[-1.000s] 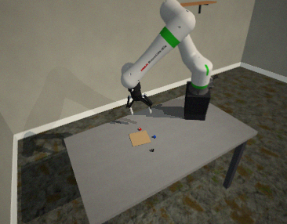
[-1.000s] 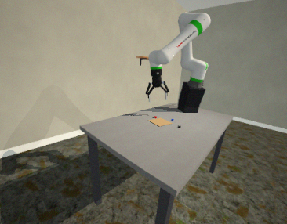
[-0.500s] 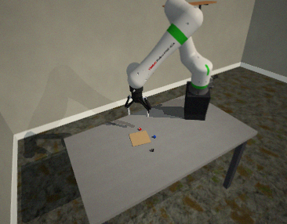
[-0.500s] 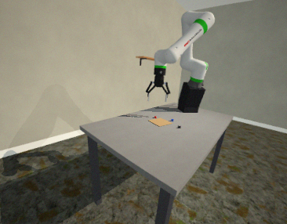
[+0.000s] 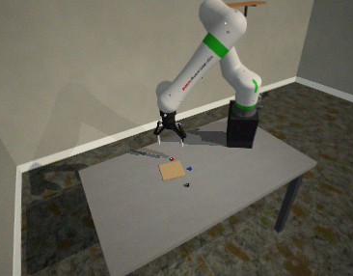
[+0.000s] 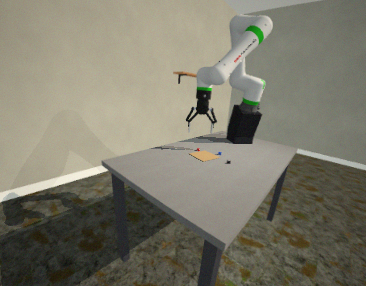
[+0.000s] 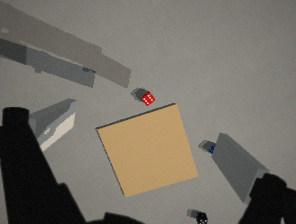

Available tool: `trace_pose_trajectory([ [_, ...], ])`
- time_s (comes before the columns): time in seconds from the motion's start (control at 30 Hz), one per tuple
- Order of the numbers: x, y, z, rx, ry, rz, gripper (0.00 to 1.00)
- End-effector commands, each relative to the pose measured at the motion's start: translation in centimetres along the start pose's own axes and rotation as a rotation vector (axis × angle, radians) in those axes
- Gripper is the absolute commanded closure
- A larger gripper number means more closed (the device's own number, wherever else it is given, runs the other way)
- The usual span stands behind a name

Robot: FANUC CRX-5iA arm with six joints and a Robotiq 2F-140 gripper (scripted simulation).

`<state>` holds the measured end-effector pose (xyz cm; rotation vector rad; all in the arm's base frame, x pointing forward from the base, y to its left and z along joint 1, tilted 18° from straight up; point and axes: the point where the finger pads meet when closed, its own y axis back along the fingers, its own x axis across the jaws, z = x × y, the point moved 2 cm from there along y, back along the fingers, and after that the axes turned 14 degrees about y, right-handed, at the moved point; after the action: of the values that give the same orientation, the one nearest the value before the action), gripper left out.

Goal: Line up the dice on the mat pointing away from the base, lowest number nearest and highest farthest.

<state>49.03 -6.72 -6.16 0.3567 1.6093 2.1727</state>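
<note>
A tan square mat (image 5: 172, 170) lies flat on the grey table; it also shows in the exterior view (image 6: 204, 156) and the wrist view (image 7: 147, 148). A red die (image 5: 172, 158) (image 7: 147, 99) sits on the table just off the mat's far edge, showing several white pips. A blue die (image 5: 189, 168) (image 7: 211, 148) lies on the table beside the mat's right edge. A black die (image 5: 187, 184) (image 7: 201, 217) lies on the table off the mat's near right corner. My gripper (image 5: 170, 141) (image 6: 200, 127) hangs open and empty well above the table, above the red die.
The robot's black base block (image 5: 242, 126) stands at the table's far right edge. A wooden wall shelf (image 6: 185, 75) hangs behind the arm. The table's edges run all around.
</note>
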Motion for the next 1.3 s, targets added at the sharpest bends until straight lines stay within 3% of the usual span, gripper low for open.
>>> trace_pose_trajectory([
  [0.0, 0.0, -2.3, 0.0, 0.0, 0.0, -0.001, 0.0],
  [0.4, 0.0, -7.8, -0.1, 0.0, 0.0, -0.001, 0.0],
  [1.27, 0.0, -7.9, -0.1, 0.0, 0.0, -0.001, 0.0],
])
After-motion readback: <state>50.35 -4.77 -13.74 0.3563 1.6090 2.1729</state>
